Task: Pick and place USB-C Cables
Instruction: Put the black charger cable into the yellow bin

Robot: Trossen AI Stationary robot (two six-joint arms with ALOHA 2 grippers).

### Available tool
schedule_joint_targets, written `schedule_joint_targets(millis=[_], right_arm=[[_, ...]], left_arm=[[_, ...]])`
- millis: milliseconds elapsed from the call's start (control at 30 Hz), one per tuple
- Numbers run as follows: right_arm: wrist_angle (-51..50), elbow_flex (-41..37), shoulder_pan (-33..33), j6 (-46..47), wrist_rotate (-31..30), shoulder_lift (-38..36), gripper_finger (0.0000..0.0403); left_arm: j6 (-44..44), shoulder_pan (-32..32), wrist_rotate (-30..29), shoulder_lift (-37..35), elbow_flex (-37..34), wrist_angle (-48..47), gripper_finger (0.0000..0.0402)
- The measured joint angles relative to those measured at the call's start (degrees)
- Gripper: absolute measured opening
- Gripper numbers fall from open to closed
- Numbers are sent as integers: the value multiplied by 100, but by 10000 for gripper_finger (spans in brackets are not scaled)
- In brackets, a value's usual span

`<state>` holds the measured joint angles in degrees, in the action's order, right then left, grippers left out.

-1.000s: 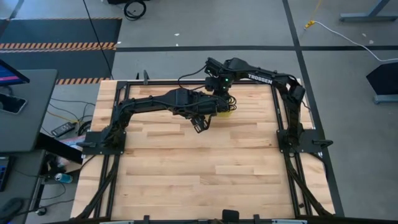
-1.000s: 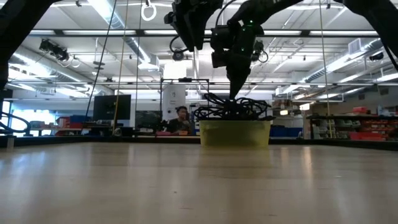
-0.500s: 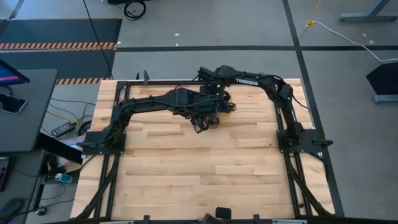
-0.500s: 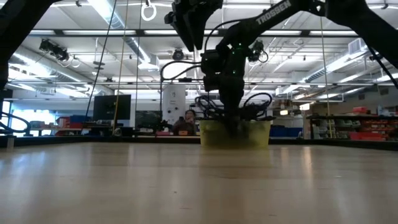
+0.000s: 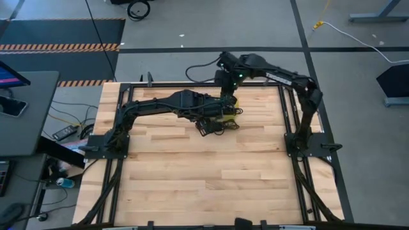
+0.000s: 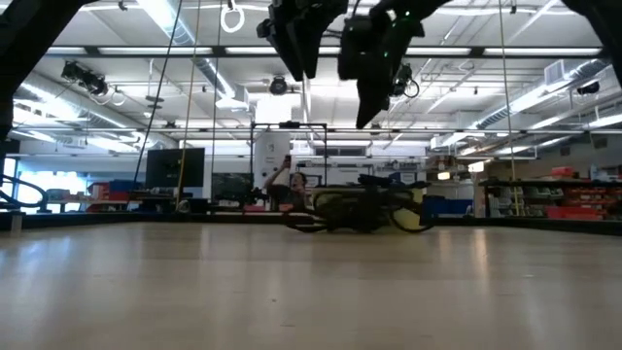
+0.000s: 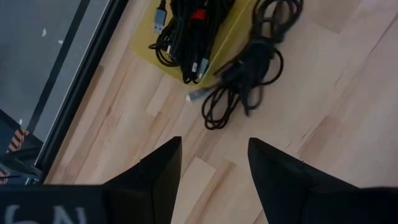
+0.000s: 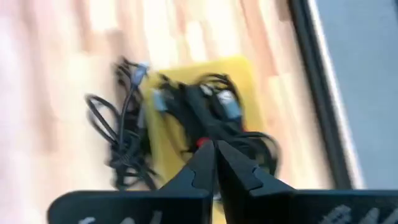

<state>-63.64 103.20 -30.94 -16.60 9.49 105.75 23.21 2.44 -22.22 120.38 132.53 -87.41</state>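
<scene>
The USB-C cables are thin black cords, some with red bands. Most lie in a heap (image 7: 186, 31) in the yellow bin (image 8: 239, 71), near the table's far edge (image 5: 231, 107). One loose bundle (image 7: 245, 71) rests on the bare wood beside the bin, also seen in the right wrist view (image 8: 121, 140). In the low view the cables (image 6: 360, 209) lie low on the table. My left gripper (image 7: 214, 158) hangs open above the wood next to that bundle. My right gripper (image 8: 215, 152) is shut and empty, raised above the bin (image 6: 374, 102).
A black frame rail (image 5: 204, 84) runs along the table's far edge just behind the bin. Both arms crowd over the bin area (image 5: 192, 102). Bare wood (image 5: 211, 172) spreads toward the near edge. A person (image 6: 290, 183) stands in the room beyond.
My right gripper dipped down into the cable heap, then rose well clear, holding nothing. In the low view a cable bundle showed above the bin before and now lies in front of it, with cables spread out sideways over the table.
</scene>
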Motion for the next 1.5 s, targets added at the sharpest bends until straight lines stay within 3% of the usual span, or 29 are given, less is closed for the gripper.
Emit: schedule_joint_targets(millis=[200, 433, 600, 733, 1000, 1500], right_arm=[[-516, -2, 217, 389, 821, -447, 32], [-877, -536, 662, 150, 876, -472, 51], [-206, -1432, 923, 120, 863, -452, 86], [525, -1964, 1115, 220, 527, -455, 126], [1206, -2314, 1294, 273, -144, -461, 191], [1950, -3082, 1287, 271, -345, -463, 202]], left_arm=[[-47, -7, -2, 0, 0, -250, 192], [-153, -32, 18, -37, 0, -262, 192], [-154, -92, 23, -37, 0, -260, 192], [-143, -113, 19, -37, 0, -256, 192], [-151, -120, 10, -37, 0, -265, 192], [-221, -120, 44, -24, -9, -221, 192]])
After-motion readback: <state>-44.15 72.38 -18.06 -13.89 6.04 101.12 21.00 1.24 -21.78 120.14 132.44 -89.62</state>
